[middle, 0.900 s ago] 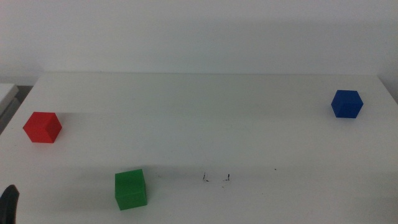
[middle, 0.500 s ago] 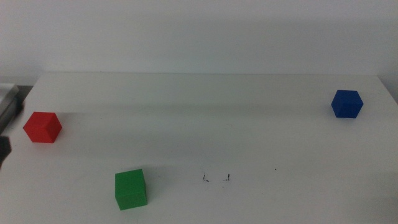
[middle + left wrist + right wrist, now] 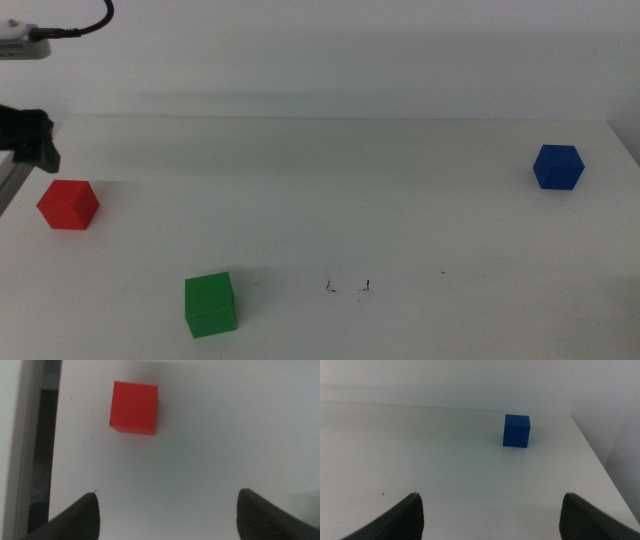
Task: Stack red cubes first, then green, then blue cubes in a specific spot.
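The red cube (image 3: 68,205) sits near the table's left edge. The green cube (image 3: 211,304) sits at the front left. The blue cube (image 3: 557,167) sits at the far right. My left gripper (image 3: 28,135) hovers at the left edge, just behind and left of the red cube. In the left wrist view its jaws stand wide open and empty (image 3: 170,510), with the red cube (image 3: 134,407) ahead of them. My right gripper (image 3: 492,515) is out of the middle view. It is open and empty, well short of the blue cube (image 3: 516,431).
Small black pen marks (image 3: 347,287) sit at the table's front centre. The table's left edge (image 3: 37,450) runs close beside the red cube. The table's right edge (image 3: 600,460) lies just past the blue cube.
My left gripper has moved from the picture's bottom left corner along the left edge to a spot just behind the red cube. The cubes have not moved.
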Robot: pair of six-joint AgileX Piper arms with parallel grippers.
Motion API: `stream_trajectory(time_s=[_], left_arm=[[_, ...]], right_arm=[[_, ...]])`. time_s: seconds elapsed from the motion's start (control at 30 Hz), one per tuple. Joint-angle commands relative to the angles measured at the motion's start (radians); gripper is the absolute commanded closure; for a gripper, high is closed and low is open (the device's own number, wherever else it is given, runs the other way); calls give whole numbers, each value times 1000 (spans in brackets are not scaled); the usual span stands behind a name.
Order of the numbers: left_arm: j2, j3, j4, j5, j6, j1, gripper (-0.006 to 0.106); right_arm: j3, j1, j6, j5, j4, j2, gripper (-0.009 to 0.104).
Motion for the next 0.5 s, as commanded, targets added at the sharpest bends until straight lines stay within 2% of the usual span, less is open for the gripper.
stream_trajectory(time_s=[0.0, 0.27, 0.47], left_arm=[[121, -101, -59, 52, 98, 36, 7], [414, -303, -47, 53, 170, 57, 7], [528, -348, -58, -10, 202, 57, 7]], right_arm=[[2, -1, -5, -9, -11, -4, 2], [2, -1, -5, -9, -11, -4, 2], [2, -1, -5, -9, -11, -4, 2]])
